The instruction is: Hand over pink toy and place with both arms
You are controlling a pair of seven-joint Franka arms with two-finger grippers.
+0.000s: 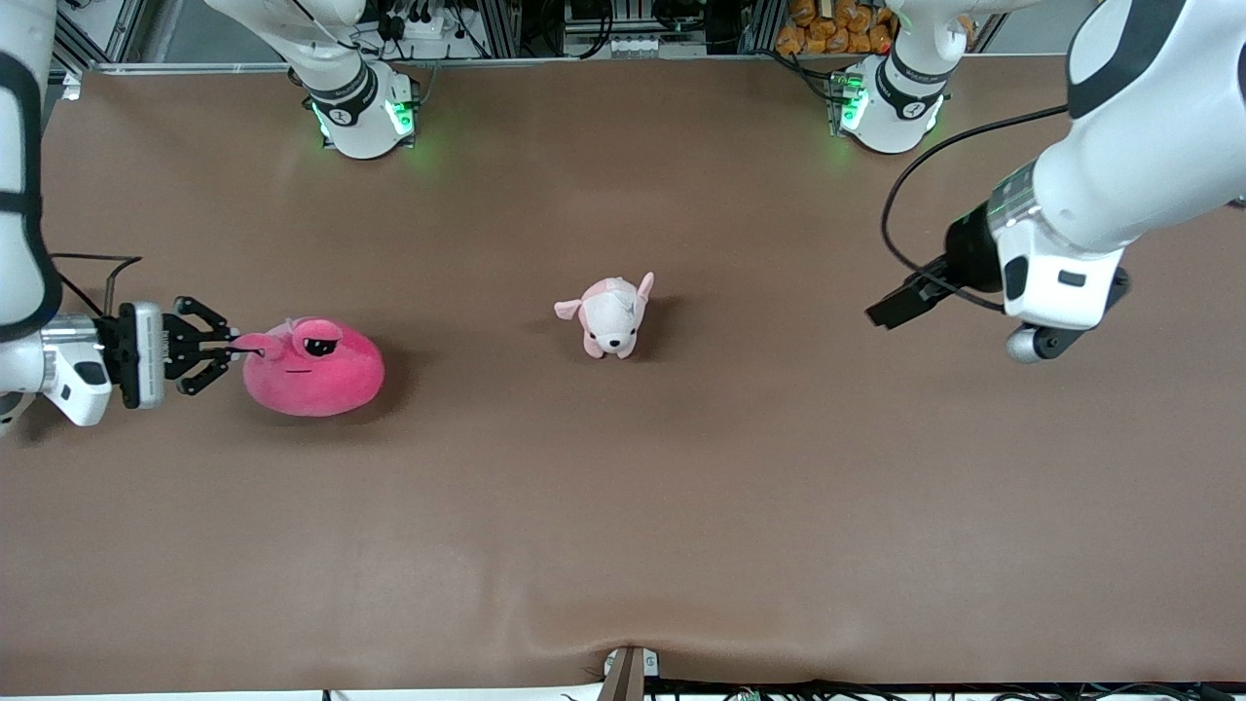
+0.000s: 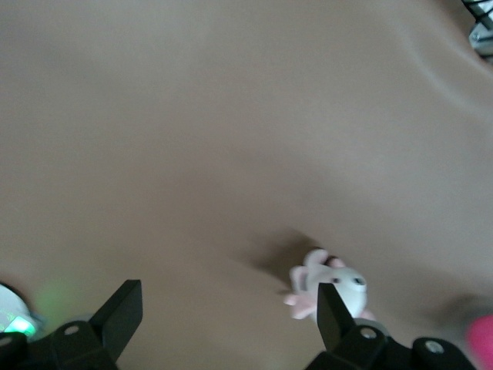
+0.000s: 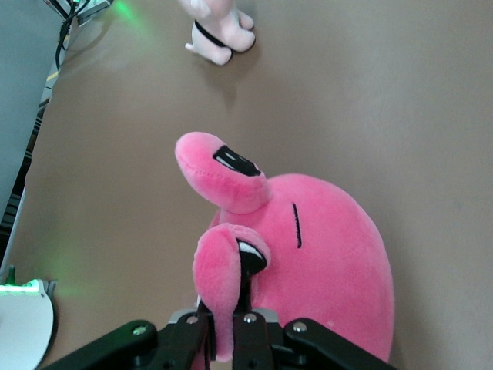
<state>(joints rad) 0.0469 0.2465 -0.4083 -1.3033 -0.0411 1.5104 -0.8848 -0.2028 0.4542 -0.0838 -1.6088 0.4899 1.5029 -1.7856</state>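
Note:
The pink toy (image 1: 313, 371) is held in the air above the brown table toward the right arm's end, eyes up. It fills the right wrist view (image 3: 323, 254). My right gripper (image 1: 243, 342) is shut on one of its stalk-like ears (image 3: 223, 285), well above the table. My left gripper (image 1: 891, 307) hangs in the air over the left arm's end of the table, open and empty; its fingers (image 2: 119, 312) show wide apart in the left wrist view.
A small pale pink-and-white puppy plush (image 1: 610, 315) stands near the table's middle, between the two grippers; it also shows in the left wrist view (image 2: 331, 287) and the right wrist view (image 3: 219, 31). The arm bases (image 1: 362, 109) stand along the table's back edge.

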